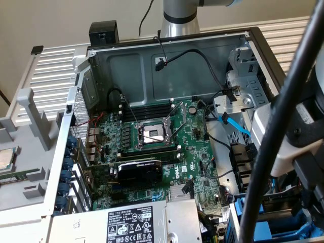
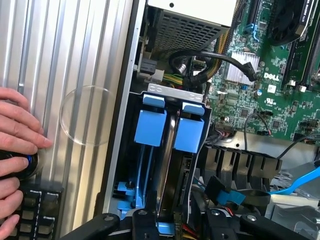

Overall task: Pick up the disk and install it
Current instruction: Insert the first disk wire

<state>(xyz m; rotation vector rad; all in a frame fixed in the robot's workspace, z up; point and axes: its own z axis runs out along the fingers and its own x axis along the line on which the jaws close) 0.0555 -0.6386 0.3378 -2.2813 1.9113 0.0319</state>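
Open computer case point(image 1: 152, 66), motherboard point(image 1: 195, 134) on its floor, power supply point(image 1: 126, 223) along one edge. Drive bay point(image 2: 175, 92) sits in the case corner next to the power supply. The disk point(image 2: 167, 167) stands on edge in it, just beside another blue carrier point(image 2: 189, 134). Gripper point(image 2: 161, 224) is right at the disk's end; pinching or loose, can't tell. Hand point(image 2: 15, 130) rests outside the case by a keyboard point(image 2: 35, 210).

The white brand name DELL point(image 2: 271, 76) is printed on the green motherboard point(image 2: 250, 107), just beside a finned silver heatsink point(image 2: 242, 66). In the exterior view, the power supply point(image 1: 177, 217) carries a label point(image 1: 132, 226) with a black block of white warning pictograms, rows of certification marks and fine print. One number on it may read 15212-11, but the print is too small to be sure.
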